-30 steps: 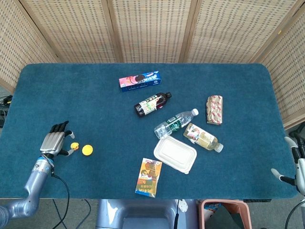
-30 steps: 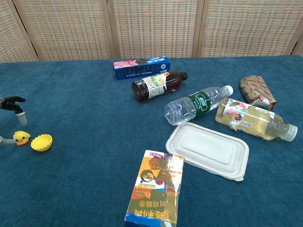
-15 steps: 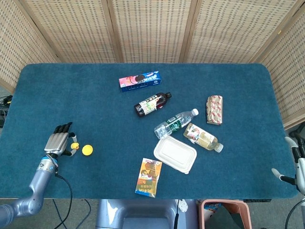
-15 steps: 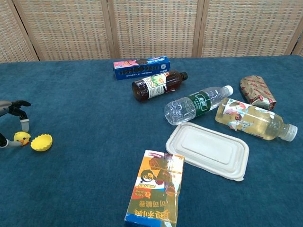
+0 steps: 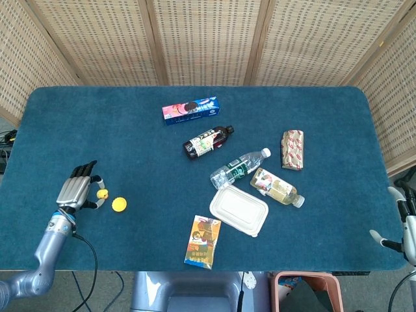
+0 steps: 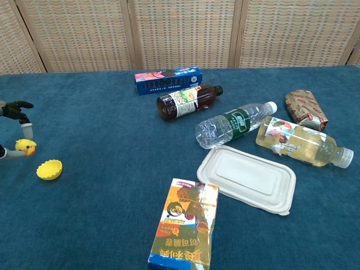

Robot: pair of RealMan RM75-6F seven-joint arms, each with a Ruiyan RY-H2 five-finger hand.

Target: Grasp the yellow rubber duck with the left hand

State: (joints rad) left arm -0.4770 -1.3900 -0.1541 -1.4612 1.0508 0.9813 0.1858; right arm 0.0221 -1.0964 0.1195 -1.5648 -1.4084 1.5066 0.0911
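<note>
Chest view showed the yellow rubber duck (image 6: 26, 147) pinched in the fingers (image 6: 26, 131) of the left hand (image 5: 77, 192), apparently lifted off the counter (image 6: 112, 185) near the yellow cap (image 6: 49, 169), so the grasp looked done, only holding remained.

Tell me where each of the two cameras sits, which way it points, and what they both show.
Head view: high over the near edge, looking steeply down on the whole blue table; shows the left hand and forearm pinching the yellow rubber duck, and the right hand at the right border.
Chest view: low at the near edge, looking forward across the table to the wicker screen; only fingertips of the left hand show.
Shared: duck, yellow cup, clear water bottle, white lidded container.
</note>
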